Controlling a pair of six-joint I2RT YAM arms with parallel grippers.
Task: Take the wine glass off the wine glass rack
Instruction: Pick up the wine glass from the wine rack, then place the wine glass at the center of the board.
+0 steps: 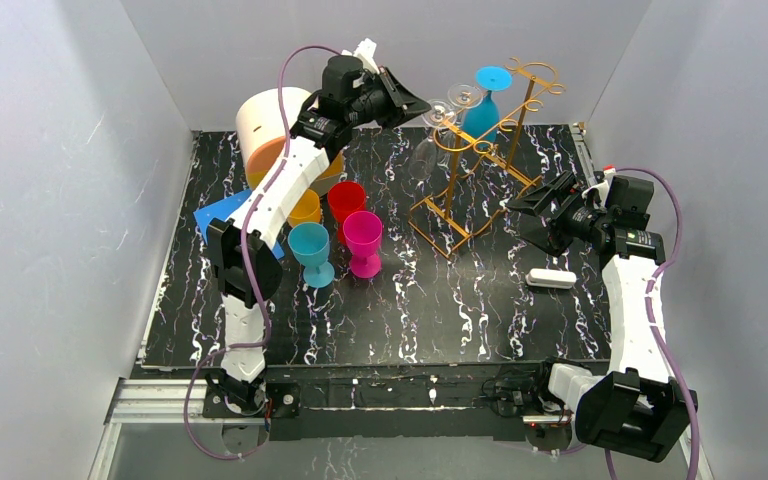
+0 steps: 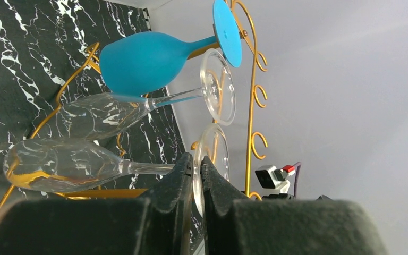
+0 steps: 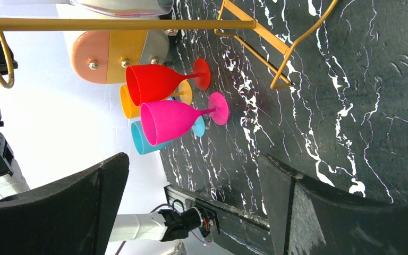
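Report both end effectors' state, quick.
Left end effector: closed on the foot of a clear wine glass.
Right end effector: open, holding nothing.

Just beside the left gripper, a clear glass and a blue glass crowd the wine glass rack.

**Your wine glass hangs bowl-down at the wine glass rack, gripped by its foot.**
You have a clear, long-stemmed glass at the near-left end of the rack. Its round foot is up by the top rails, pinched edge-on in your left gripper (the bowl nearly vanishes against the marbling). The rack is tall, thin golden-orange wire with curled scrolls on top and a rectangular base. It stands upright toward the back of the black marbled worktop, right of centre.
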